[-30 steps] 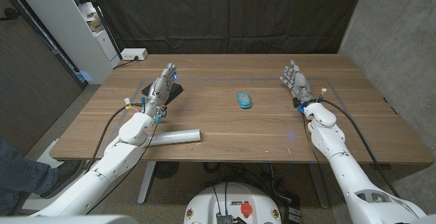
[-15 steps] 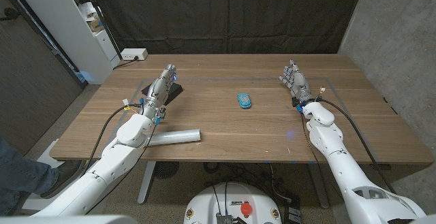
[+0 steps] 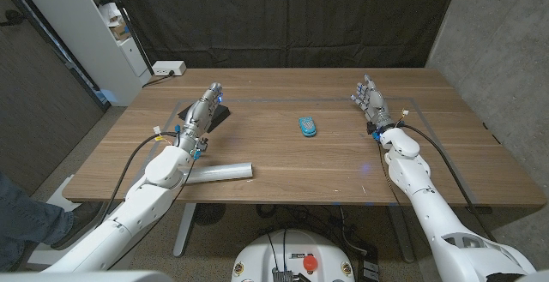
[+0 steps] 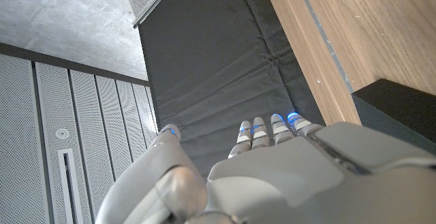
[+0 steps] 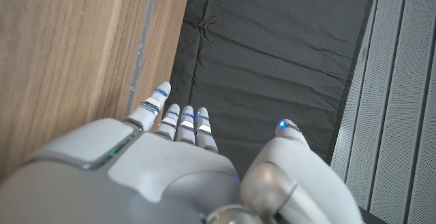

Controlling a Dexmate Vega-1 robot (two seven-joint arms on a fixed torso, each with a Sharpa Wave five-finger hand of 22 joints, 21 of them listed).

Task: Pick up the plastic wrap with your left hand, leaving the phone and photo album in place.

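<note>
The plastic wrap point(image 3: 220, 172) is a long pale roll lying near the table's front edge on the left, just beside my left forearm. My left hand point(image 3: 206, 109) is further back, fingers straight and empty, over a black photo album point(image 3: 187, 111) whose dark corner point(image 4: 402, 108) also appears in the left wrist view. A blue phone point(image 3: 307, 126) lies at the table's middle. My right hand point(image 3: 371, 99) stands open at the right, fingers apart, holding nothing. Both wrist views look along the palms of my left hand point(image 4: 300, 169) and my right hand point(image 5: 170, 163).
A white shelf unit point(image 3: 103, 33) stands off the table's back left, with a white power strip point(image 3: 168, 69) at the table's back-left corner. A dark curtain hangs behind. A person's leg point(image 3: 26, 218) is at the lower left, beside the table.
My left arm has drawn slightly toward the left; the hand stays over the album. The roll, phone and right hand have not moved.
</note>
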